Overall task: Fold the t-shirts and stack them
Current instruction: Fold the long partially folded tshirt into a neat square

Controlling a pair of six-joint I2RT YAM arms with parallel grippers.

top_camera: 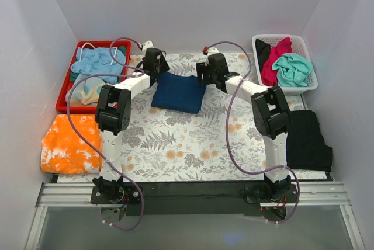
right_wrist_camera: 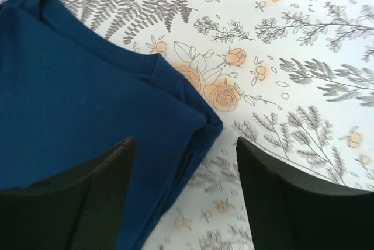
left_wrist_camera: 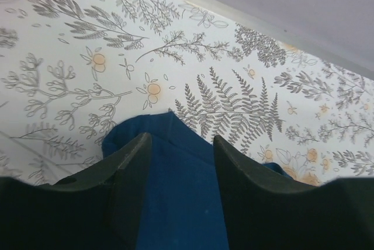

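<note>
Probably the folded navy t-shirt [top_camera: 178, 92] on the far half of the table [top_camera: 193, 145] is soft and limp, so the left gripper [left_wrist_camera: 179, 145] and right gripper [right_wrist_camera: 186, 145], jaws apart, should pinch its corners.

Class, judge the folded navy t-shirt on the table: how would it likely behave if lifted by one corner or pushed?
Probably floppy: the navy t-shirt is soft cloth in loose folded layers, so lifting one corner would likely unfold it. Pushed, it may bunch on the floral tablecloth rather than slide whole. Lying flat, it should not roll.

bright, even light; soft shadows
</note>
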